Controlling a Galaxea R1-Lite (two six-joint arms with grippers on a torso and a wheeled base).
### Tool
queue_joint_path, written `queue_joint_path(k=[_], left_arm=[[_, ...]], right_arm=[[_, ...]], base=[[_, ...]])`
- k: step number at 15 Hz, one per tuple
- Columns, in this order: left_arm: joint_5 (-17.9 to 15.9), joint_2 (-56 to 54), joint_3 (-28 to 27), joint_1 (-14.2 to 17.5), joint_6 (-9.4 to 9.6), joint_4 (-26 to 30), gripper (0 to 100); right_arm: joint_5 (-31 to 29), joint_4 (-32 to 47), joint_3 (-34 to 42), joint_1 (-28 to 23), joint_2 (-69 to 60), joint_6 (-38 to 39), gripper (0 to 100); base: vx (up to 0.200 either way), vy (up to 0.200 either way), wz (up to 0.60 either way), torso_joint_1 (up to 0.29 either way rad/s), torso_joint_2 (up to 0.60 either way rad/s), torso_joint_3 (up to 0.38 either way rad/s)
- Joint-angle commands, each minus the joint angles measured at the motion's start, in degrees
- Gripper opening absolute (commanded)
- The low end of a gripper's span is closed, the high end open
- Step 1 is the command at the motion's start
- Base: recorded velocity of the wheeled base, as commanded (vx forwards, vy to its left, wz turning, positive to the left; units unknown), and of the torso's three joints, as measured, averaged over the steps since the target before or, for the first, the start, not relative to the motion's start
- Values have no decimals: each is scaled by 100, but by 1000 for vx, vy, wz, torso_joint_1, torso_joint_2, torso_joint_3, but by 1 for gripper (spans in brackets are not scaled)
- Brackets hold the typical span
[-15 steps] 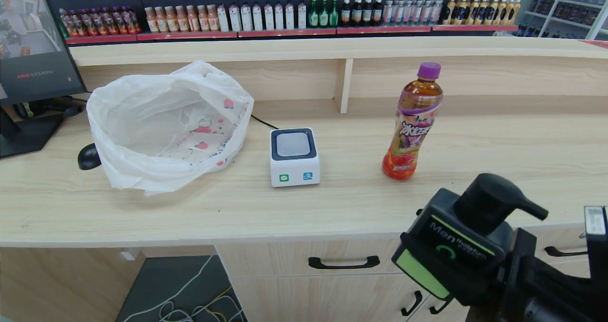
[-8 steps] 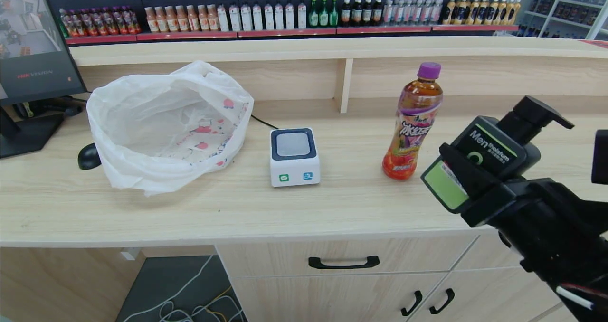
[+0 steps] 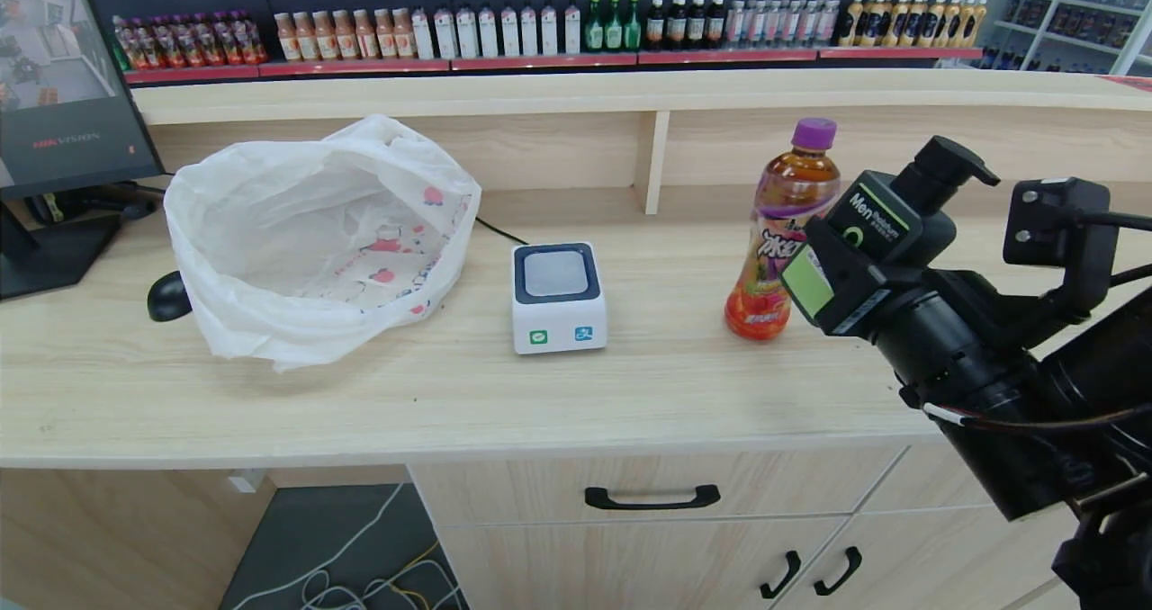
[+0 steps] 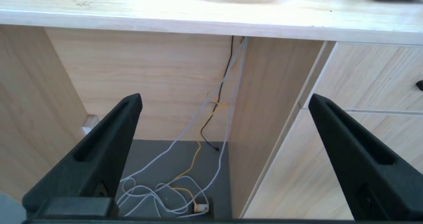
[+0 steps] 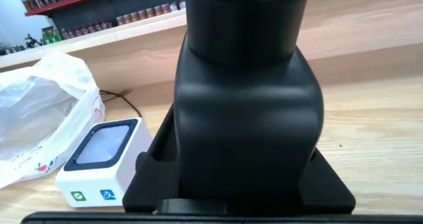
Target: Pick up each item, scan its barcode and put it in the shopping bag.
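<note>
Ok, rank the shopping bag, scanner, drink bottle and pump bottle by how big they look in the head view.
1. shopping bag: clearly largest.
2-3. drink bottle and pump bottle: about alike. The pump bottle is held nearer the camera, so I won't rank these two.
4. scanner: smallest.

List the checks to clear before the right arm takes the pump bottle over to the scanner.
1. Grip: the right gripper has its jaws clamped on the pump bottle. ok.
2. Scanner window: nothing lies on it. ok.
3. Barcode facing: the code cannot be made out on the bottle. cannot tell.
4. Clearance from the tea bottle: the two overlap in the head view and the gap is unreadable. cannot tell.
5. Bag: it sits upright with its mouth open. ok.
6. Left gripper: jaws open, by the counter edge, out of the way. ok.
</note>
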Motion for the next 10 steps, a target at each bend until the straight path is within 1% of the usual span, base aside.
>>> queue_joint_path(k=[1, 3, 5, 6, 7, 10], left_arm=[[0, 6, 0, 7, -22, -5, 100], [0, 6, 0, 7, -4, -5, 100], [0, 6, 0, 7, -4, -5, 100], [0, -2, 0, -2, 4, -5, 100], [0, -2, 0, 7, -4, -5, 100], [0, -2, 0, 7, -4, -5, 100]], right_arm=[[-1, -1, 9, -49, 113, 2, 0], [34, -1, -17, -49, 131, 2, 0], [236, -27, -26, -58, 175, 2, 0], [245, -36, -35, -66, 184, 11, 0], [253, -36, -35, -66, 175, 11, 0], [253, -36, 62, -58, -36, 11, 0]], base=[[0, 0, 0, 0, 0, 0], [0, 0, 0, 0, 0, 0], [0, 0, 0, 0, 0, 0], [0, 0, 0, 0, 0, 0], [-200, 0, 0, 7, 7, 2], [0, 0, 0, 0, 0, 0]])
